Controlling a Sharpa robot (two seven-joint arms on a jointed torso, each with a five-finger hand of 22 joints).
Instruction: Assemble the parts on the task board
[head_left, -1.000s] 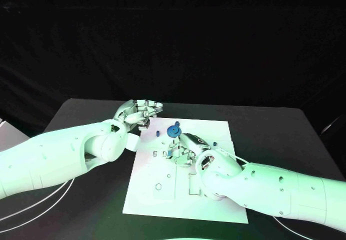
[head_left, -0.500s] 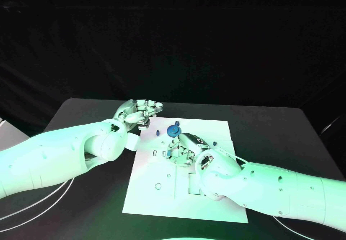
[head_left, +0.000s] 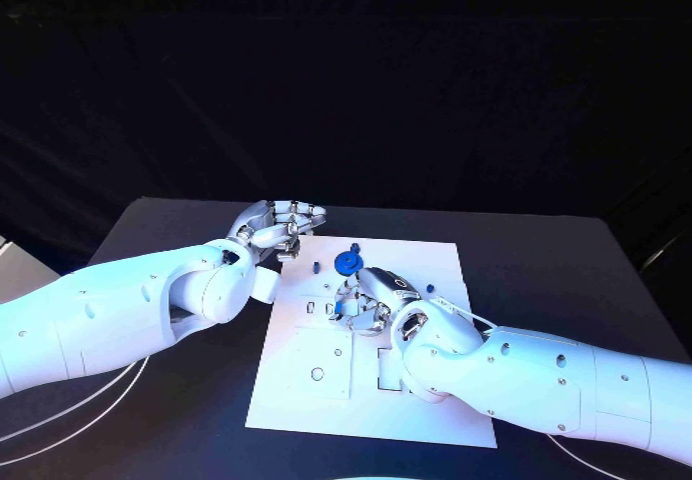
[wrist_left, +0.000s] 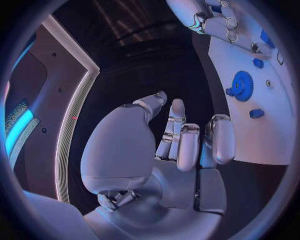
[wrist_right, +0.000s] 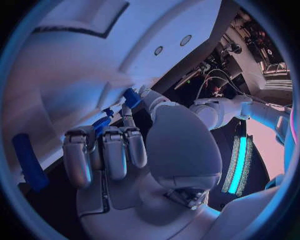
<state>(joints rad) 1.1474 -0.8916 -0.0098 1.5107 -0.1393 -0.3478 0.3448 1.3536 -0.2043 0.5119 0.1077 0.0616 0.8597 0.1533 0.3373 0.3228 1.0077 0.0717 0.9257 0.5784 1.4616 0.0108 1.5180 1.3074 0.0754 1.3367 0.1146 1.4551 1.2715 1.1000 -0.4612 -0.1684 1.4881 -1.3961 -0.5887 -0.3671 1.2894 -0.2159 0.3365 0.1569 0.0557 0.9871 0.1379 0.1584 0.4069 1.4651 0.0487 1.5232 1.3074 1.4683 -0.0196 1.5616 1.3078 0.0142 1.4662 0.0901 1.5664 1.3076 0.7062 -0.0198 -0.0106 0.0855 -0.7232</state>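
1. White and flat, the task board (head_left: 418, 400) lies at the centre of the black desk (head_left: 562, 260), its near edge closest to the robot.
2. Over the middle of the board, the right hand (head_left: 372, 300) rests fingers-down, curled around a small blue part (head_left: 330, 308) at its fingertips; the right wrist view shows one blue piece (wrist_right: 112, 116) pinched between the thumb and the fingers, pressed toward the board's surface.
3. A long blue piece (wrist_right: 28, 162) lies on the board just beside that hand in the right wrist view.
4. Just beyond the right hand, toward twelve o'clock, a round blue gear (head_left: 348, 263) sits on the board, with a tiny blue part (head_left: 352, 245) above it near the far edge.
5. At about ten o'clock from the gear, the left hand (head_left: 281, 226) hovers at the board's far left corner, fingers loosely bent and apart, gripping nothing; the left wrist view confirms the empty palm (wrist_left: 156, 150).
6. From the left wrist, the gear (wrist_left: 241, 85) and three small blue parts show on the board.
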